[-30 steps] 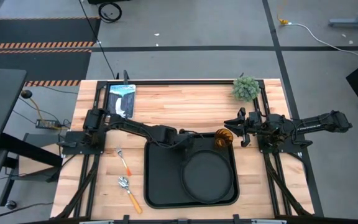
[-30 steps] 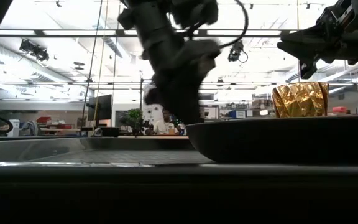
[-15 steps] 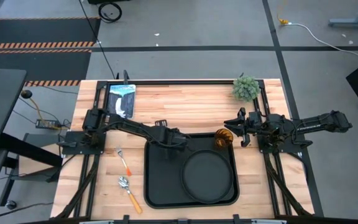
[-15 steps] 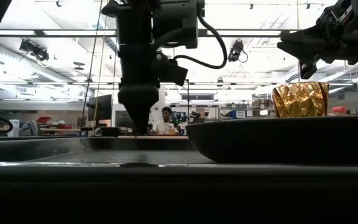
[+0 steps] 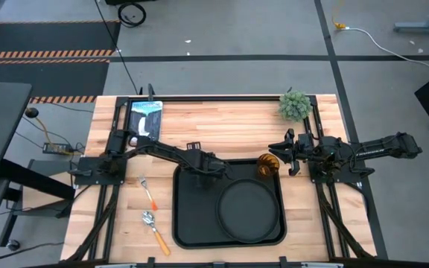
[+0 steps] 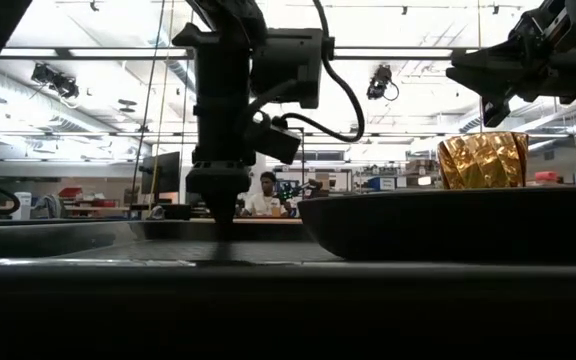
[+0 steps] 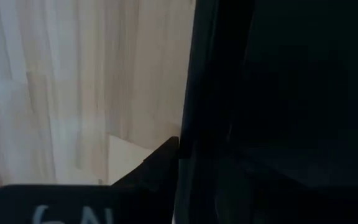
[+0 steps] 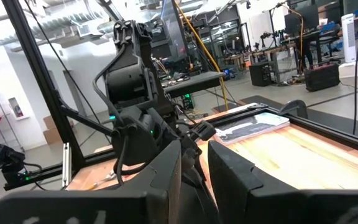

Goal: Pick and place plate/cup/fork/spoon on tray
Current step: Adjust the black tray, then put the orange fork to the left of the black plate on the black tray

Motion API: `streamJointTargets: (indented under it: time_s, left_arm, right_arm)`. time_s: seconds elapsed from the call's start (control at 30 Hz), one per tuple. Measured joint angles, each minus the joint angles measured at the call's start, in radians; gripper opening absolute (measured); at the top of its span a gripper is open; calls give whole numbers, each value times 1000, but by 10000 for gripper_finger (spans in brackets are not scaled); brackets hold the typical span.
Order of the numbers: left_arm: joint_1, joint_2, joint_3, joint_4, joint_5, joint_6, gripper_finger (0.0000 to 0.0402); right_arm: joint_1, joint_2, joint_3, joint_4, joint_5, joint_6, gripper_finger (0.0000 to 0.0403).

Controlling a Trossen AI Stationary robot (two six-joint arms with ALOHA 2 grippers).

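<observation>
The black tray (image 5: 194, 212) lies mid-table. The round dark plate (image 5: 248, 210) rests flat in its right half and shows in the low view (image 6: 448, 225). The amber cup (image 5: 267, 165) stands upright at the tray's far right corner (image 6: 483, 160). The fork (image 5: 149, 192) and the spoon (image 5: 155, 227) lie on the wood left of the tray. My left gripper (image 5: 207, 165) points down over the tray's far edge, left of the plate (image 6: 218, 200). My right gripper (image 5: 280, 156) hovers just right of and above the cup, open by a narrow gap (image 8: 194, 165).
A small green plant (image 5: 295, 106) stands at the far right. A printed booklet (image 5: 146, 119) lies at the far left. The left wrist view shows the tray's dark rim (image 7: 210, 93) beside bare wood (image 7: 73, 93). The tray's left half is bare. A person sits in the room beyond (image 6: 265, 195).
My left gripper has moved from beside the plate's far rim toward the table's left edge. It has come upright, pointing down, then sunk lower over the tray's far edge. The plate, cup, fork and spoon have stayed put.
</observation>
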Motion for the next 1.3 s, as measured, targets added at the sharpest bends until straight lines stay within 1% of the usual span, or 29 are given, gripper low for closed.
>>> streamJointTargets:
  time_s: [0.17,0.27,0.43,0.57,0.7,0.8,0.87,0.93,1.0,1.13,1.2,1.3]
  left_arm:
    - [7,0,0,-2,-69,15,105]
    - [10,0,0,-1,-76,19,105]
    - [10,-8,0,0,-59,-28,105]
    - [-1,-37,0,6,-74,-29,105]
    - [-17,-79,0,-4,-159,45,104]
    - [-53,-110,1,-57,-287,56,97]
    - [-80,-124,1,-112,-344,-26,90]
    - [-101,-135,1,-183,-336,-177,82]
    - [-116,-146,1,-263,-276,-358,74]
    - [-131,-149,1,-434,-114,-690,57]
    - [-154,-149,0,-508,-85,-795,47]
    - [-209,-149,0,-563,-105,-891,30]
  right_arm:
    - [0,0,0,0,0,0,88]
    - [0,0,0,0,0,0,88]
    - [0,0,0,0,0,0,88]
    - [0,0,0,0,0,0,88]
    - [0,0,0,0,0,0,88]
    - [0,0,0,0,0,0,88]
    - [0,0,0,0,0,0,88]
    - [0,0,0,0,0,0,88]
    - [0,0,0,0,0,0,88]
    - [0,0,0,0,0,0,88]
    - [0,0,0,0,0,0,88]
    - [0,0,0,0,0,0,88]
